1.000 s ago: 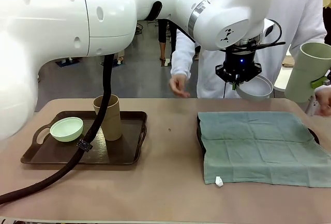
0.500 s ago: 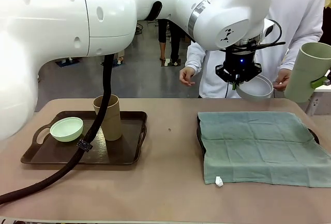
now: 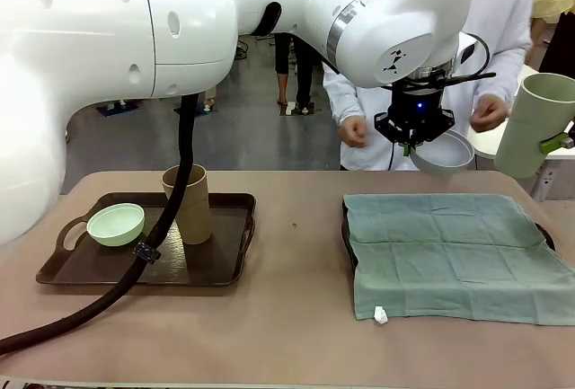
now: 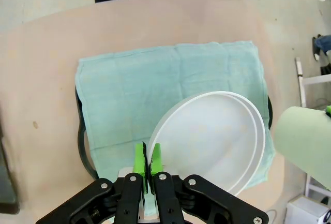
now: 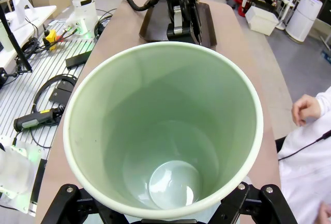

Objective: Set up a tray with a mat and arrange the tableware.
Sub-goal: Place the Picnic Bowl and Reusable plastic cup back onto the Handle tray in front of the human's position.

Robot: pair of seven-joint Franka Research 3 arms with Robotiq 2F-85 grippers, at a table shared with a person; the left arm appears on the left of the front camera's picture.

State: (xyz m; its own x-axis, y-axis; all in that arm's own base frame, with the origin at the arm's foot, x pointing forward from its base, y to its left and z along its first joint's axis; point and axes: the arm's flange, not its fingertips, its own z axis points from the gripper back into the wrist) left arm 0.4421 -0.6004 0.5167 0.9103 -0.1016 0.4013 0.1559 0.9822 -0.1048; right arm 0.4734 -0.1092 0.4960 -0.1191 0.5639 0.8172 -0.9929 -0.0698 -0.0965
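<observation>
- I see a wide tan tabletop [image 3: 296, 326] carrying everything, with a person in a white top standing at its far side.
- A teal-green cloth mat [image 3: 454, 254], creased in squares, lies spread over a dark tray [image 3: 345, 227] on the right half. The mat hides all of that tray but its edges.
- A dark brown plastic tray with handles [image 3: 216, 268] sits on the left half of the tabletop.
- My right hand [image 3: 559, 143] is clamped wide around a tall, handleless pale green cup [image 3: 537, 124], tilted in the air at the right edge, beyond the mat. My right wrist view looks straight down into its glossy, smooth inside [image 5: 165, 131].
- A tall tan-brown cup [image 3: 199, 214] stands upright at the back of the brown tray.
- My left hand [image 4: 147, 154] is pinched fully together on the rim of a round whitish grey bowl [image 4: 207, 141], holding it tilted above the mat's far edge.
- A small mint green bowl [image 3: 116, 224] sits upright on the brown tray, just left of the tan-brown cup.
- A little white tag [image 3: 380, 315] sticks out at the mat's near left corner. Any print on it is too small to read.
</observation>
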